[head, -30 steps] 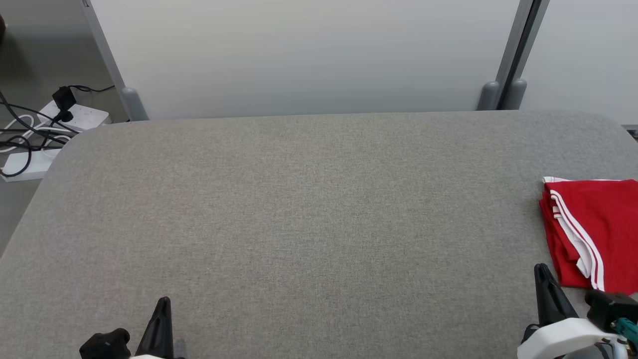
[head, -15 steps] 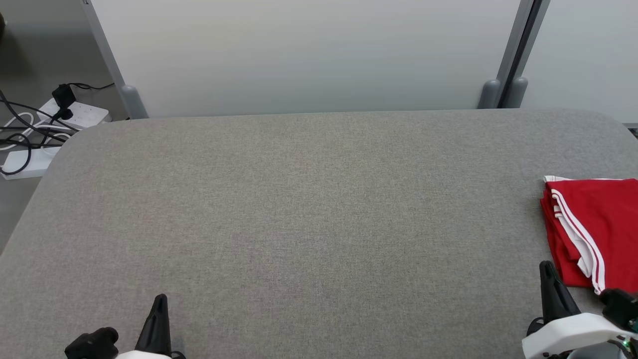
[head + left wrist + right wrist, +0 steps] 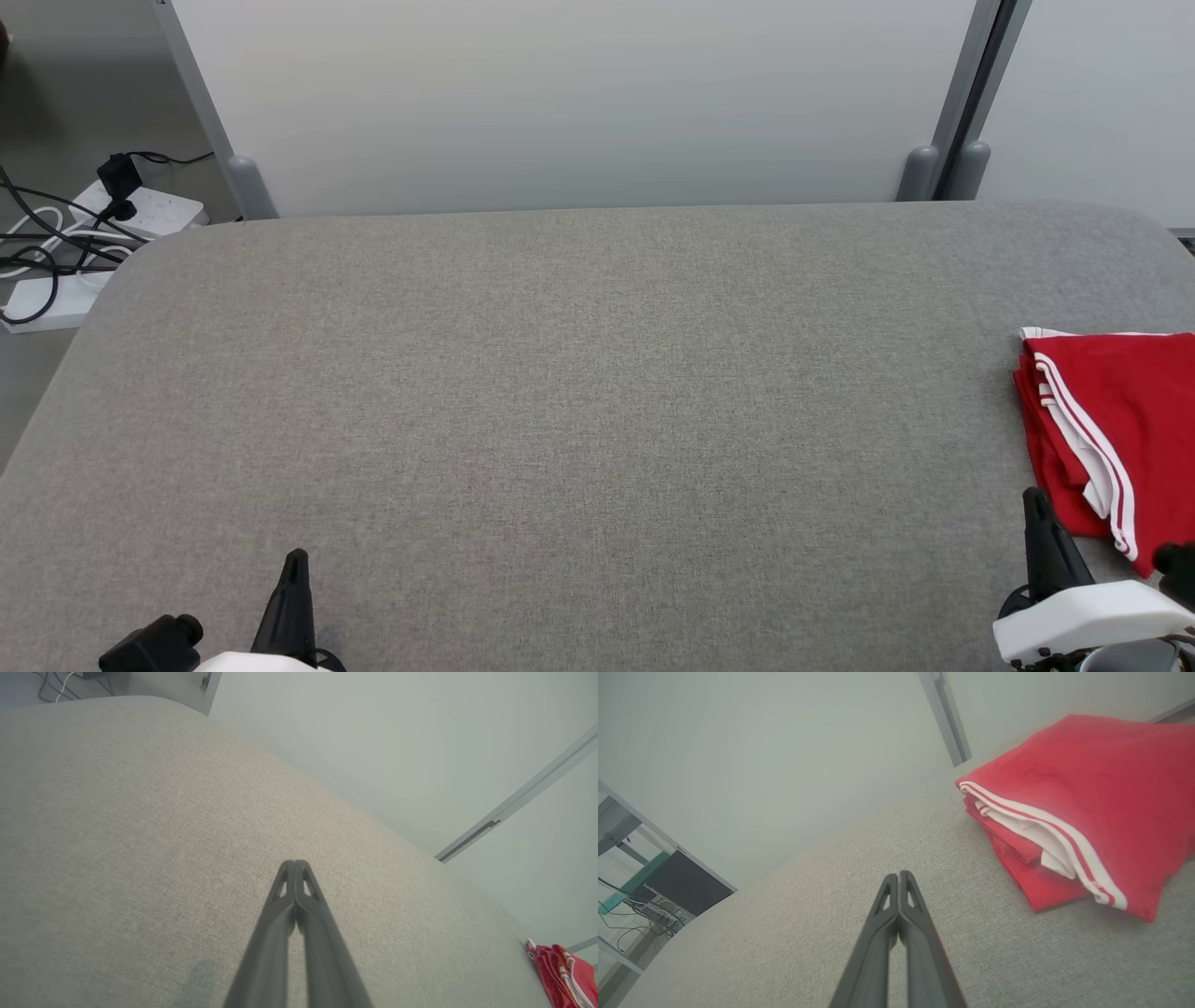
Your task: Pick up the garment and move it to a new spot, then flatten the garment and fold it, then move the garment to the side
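1. The worktop (image 3: 560,392) is a grey fabric surface with rounded far corners, as I see it from the head camera. A pale wall panel (image 3: 579,103) stands behind its far edge.
2. The garment (image 3: 1134,420) is red with white stripes along one edge and folded into a compact stack. It lies flat at the worktop's right edge, about midway front to back, and part of it runs past the frame's right side.
3. My left pincer (image 3: 295,558) is at the lower left over bare worktop, well apart from the garment. Its fingers are pressed together tip to tip and hold nothing.
4. My right pincer (image 3: 1034,497) is at the lower right, fingers likewise closed with nothing between them. Its tip is just beside the garment's near left corner; my right wrist view shows it is not touching.
5. Two power strips (image 3: 140,215) with dark cables (image 3: 37,243) lie on the floor beyond the worktop's far left corner.
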Robot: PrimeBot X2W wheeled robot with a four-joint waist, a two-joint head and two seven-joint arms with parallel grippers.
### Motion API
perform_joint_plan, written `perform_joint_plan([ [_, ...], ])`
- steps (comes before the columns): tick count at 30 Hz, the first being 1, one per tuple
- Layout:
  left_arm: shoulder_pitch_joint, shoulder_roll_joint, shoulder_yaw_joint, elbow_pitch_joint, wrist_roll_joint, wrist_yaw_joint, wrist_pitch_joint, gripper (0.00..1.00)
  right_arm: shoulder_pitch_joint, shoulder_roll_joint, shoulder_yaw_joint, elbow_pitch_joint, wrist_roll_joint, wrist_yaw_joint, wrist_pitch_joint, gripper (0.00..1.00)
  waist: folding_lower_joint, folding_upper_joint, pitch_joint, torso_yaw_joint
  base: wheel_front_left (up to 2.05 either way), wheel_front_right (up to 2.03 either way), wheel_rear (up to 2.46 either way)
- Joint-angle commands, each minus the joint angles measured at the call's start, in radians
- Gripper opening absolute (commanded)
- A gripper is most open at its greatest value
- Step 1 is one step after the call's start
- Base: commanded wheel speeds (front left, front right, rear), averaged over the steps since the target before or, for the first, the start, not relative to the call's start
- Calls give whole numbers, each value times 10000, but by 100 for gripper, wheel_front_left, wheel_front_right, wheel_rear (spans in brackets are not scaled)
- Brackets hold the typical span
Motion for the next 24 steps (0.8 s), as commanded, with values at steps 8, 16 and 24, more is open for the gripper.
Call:
perform_joint_plan([
  [8, -653, 178, 207, -395, -1060, -131, 251, 0, -324, -61, -5, -467, 1133, 18, 306, 0, -2, 0, 24, 7, 0, 0, 0],
  [16, -730, 186, 246, -476, -1972, -176, 488, 0, -329, -49, -43, -568, 2092, 21, 537, 0, -2, 0, 48, 13, 0, 0, 0],
  [24, -816, 195, 289, -567, -2993, -227, 753, 0, -334, -35, -86, -681, 3166, 24, 797, 0, -2, 0, 76, 19, 0, 0, 0],
])
